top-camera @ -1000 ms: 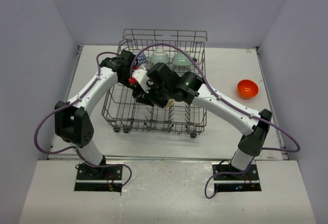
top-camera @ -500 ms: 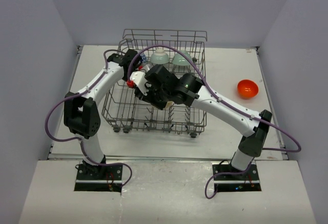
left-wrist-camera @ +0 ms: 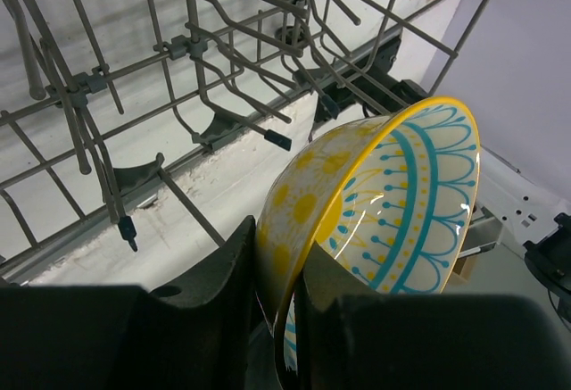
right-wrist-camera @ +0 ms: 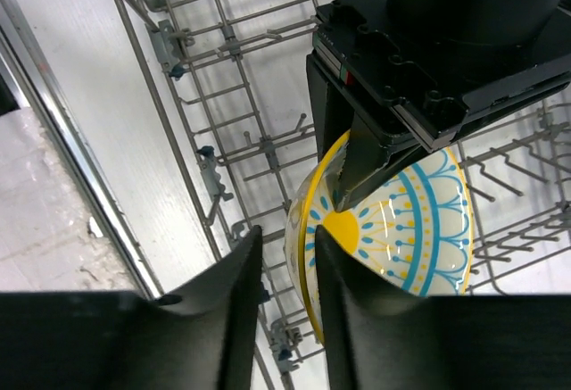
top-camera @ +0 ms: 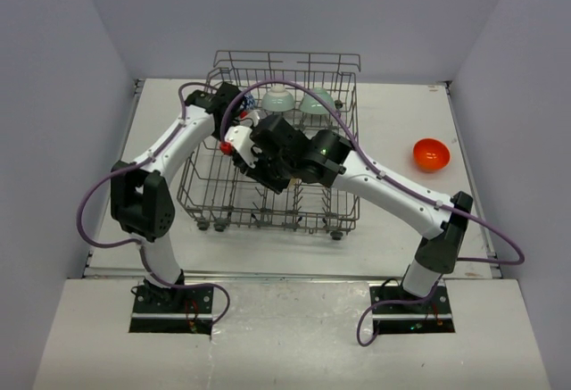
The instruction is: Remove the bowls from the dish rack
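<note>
The cream bowl with yellow suns [left-wrist-camera: 401, 203] has a blue-and-yellow pattern inside and is held on edge above the dish rack [top-camera: 339, 204]. My left gripper [left-wrist-camera: 277, 261] is shut on its rim. In the right wrist view the bowl [right-wrist-camera: 410, 229] hangs from the left gripper's fingers [right-wrist-camera: 357, 171]. My right gripper [right-wrist-camera: 287, 240] straddles the lower rim, with a gap still showing on the outer side. From above both grippers meet at the rack's left middle, left gripper [top-camera: 234, 131], right gripper [top-camera: 254, 156]. Two mint bowls [top-camera: 278, 98] [top-camera: 316, 102] stand at the rack's back. An orange-red bowl [top-camera: 430, 153] lies on the table.
The rack's upright tines [left-wrist-camera: 223, 51] and floor wires [right-wrist-camera: 223, 140] lie below both grippers. A bit of blue-and-white pattern [top-camera: 239, 104] shows beside the left wrist. The rack's tall back wall [top-camera: 285, 55] rises behind the mint bowls.
The left arm's elbow swung right and its wrist settled at the rack's back left. The right gripper crept left and up onto the bowl's rim.
</note>
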Controlling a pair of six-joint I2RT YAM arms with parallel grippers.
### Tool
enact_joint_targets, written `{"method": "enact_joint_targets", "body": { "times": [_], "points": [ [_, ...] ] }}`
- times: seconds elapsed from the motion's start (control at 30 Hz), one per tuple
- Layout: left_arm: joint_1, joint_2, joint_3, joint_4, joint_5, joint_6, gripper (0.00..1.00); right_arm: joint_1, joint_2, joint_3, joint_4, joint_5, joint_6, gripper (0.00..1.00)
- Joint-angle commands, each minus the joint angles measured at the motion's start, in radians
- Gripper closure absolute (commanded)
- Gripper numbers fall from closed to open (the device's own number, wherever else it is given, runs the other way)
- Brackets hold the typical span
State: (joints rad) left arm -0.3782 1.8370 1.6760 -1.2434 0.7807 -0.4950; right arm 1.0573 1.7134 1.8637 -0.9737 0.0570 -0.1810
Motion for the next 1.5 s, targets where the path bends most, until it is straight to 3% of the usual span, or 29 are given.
{"method": "enact_joint_targets", "body": {
  "times": [0.0,0.1,0.2,0.23,0.4,0.6,0.73,0.77,0.83,0.87,0.97,1.03,1.17,1.33,1.47],
  "points": [
    [-0.001,-0.074,0.044,0.015,0.04,-0.04,1.0,0.013,-0.015,0.048,-0.003,0.053,0.006,0.67],
    [-0.001,-0.108,0.016,0.073,0.052,-0.08,1.0,0.012,-0.015,0.08,-0.01,0.093,0.012,0.45],
    [-0.001,-0.131,-0.015,0.128,0.058,-0.112,1.0,0.012,-0.008,0.139,-0.029,0.102,0.018,0.39],
    [-0.001,-0.142,-0.028,0.134,0.054,-0.117,1.0,0.012,-0.003,0.156,-0.033,0.121,0.031,0.25],
    [0.036,-0.18,-0.003,0.166,-0.02,-0.126,1.0,0.01,0.012,0.31,-0.028,0.211,0.106,0.01],
    [0.211,-0.263,0.014,0.21,-0.092,-0.105,1.0,-0.034,0.049,0.517,-0.019,0.219,0.173,0.01],
    [0.396,-0.33,0.011,0.22,-0.156,-0.074,1.0,-0.184,0.026,0.473,0.001,-0.013,0.305,0.01],
    [0.433,-0.356,0.001,0.24,-0.164,-0.074,1.0,-0.218,0.011,0.442,0.036,-0.142,0.322,0.01],
    [0.505,-0.369,0.007,0.242,-0.208,-0.062,1.0,-0.304,0.017,0.381,0.065,-0.261,0.359,0.08],
    [0.522,-0.367,0.03,0.233,-0.23,-0.051,1.0,-0.345,0.05,0.379,0.069,-0.308,0.362,0.17],
    [0.565,-0.355,0.114,0.2,-0.381,-0.031,1.0,-0.414,0.142,0.382,0.067,-0.495,0.361,0.29],
    [0.59,-0.361,0.119,0.226,-0.516,-0.048,1.0,-0.434,0.187,0.385,0.07,-0.606,0.33,0.3],
    [0.611,-0.432,-0.062,0.395,-0.607,-0.138,1.0,-0.474,0.305,0.425,0.056,-0.746,0.217,0.28],
    [0.653,-0.478,-0.371,0.589,-0.595,-0.25,1.0,-0.529,0.445,0.494,0.05,-0.943,0.123,0.29],
    [0.696,-0.469,-0.427,0.628,-0.626,-0.258,1.0,-0.575,0.495,0.523,0.087,-1.014,0.11,0.33]
  ]
}}
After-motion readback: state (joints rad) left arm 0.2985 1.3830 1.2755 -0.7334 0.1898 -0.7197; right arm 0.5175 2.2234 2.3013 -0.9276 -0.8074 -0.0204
